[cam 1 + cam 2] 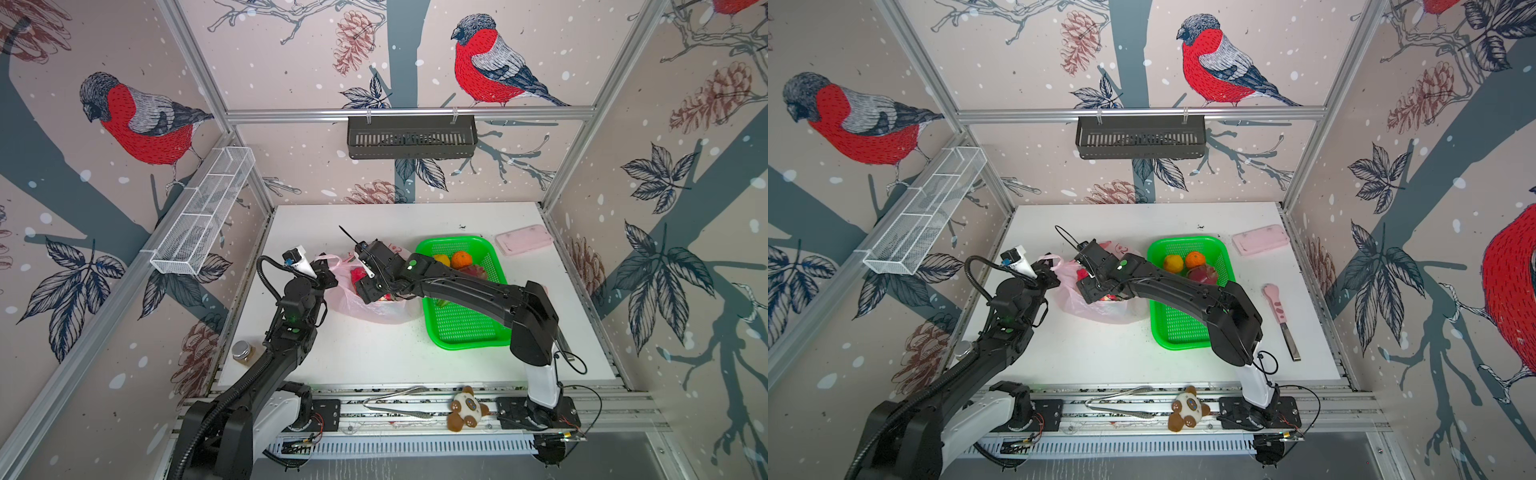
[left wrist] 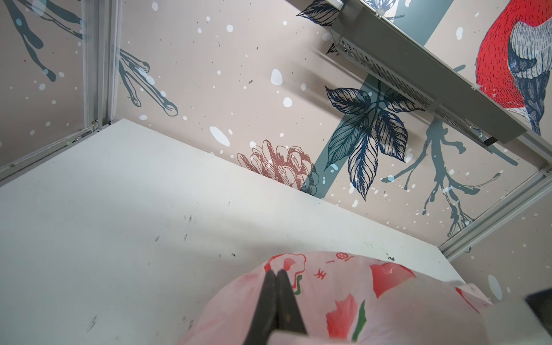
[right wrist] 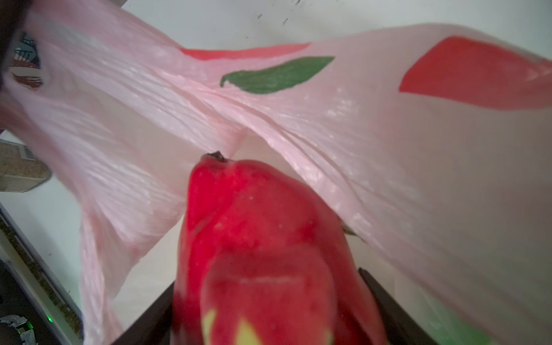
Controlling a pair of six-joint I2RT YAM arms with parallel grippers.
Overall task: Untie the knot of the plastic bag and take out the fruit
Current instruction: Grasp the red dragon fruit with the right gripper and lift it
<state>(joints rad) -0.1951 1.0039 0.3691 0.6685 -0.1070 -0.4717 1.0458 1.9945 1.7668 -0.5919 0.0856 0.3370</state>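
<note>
The left hand point(image 2: 276, 273), clenched tight, pinches the plastic bag point(image 2: 343, 286) beside the green basket point(image 1: 461, 328); the right hand point(image 3: 265, 307), spread wide, grasps a red dragon fruit point(image 3: 257, 227) inside it

Left arm point(image 1: 286, 332), at seven o'clock, was matte black with a ribbed hose point(image 1: 260, 274); right arm point(image 1: 469, 286), at four o'clock, matched, white-based, bearing perhaps a green sticker point(image 1: 412, 262).
</note>
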